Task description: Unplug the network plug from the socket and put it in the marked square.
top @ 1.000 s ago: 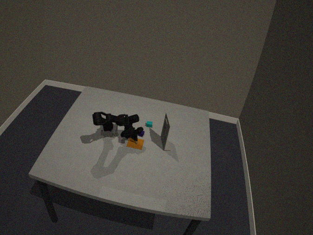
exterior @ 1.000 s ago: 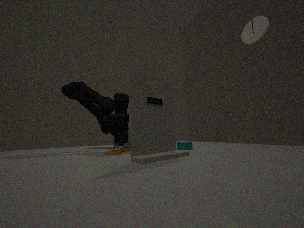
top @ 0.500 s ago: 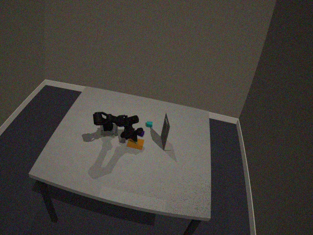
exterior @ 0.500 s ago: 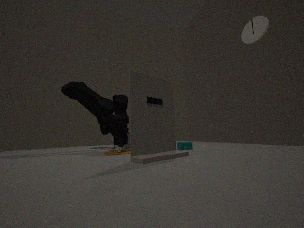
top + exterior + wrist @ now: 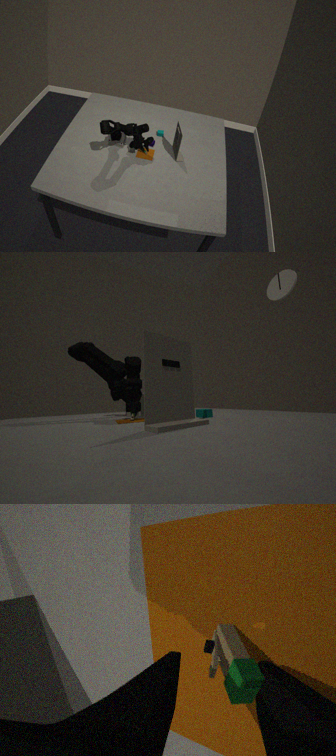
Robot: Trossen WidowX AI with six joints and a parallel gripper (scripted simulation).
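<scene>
The network plug, beige with a green rear end, lies on the orange marked square on the table. My gripper points down over the square, its fingers spread apart on either side of the plug. The plug lies close to the right finger; the left finger stands clear of it. The upright grey panel stands to the right of the square, its dark socket slot empty.
A teal cube lies on the table behind the panel's far end. A small purple block sits just behind the square, near my wrist. The arm's base stands to the left of the square.
</scene>
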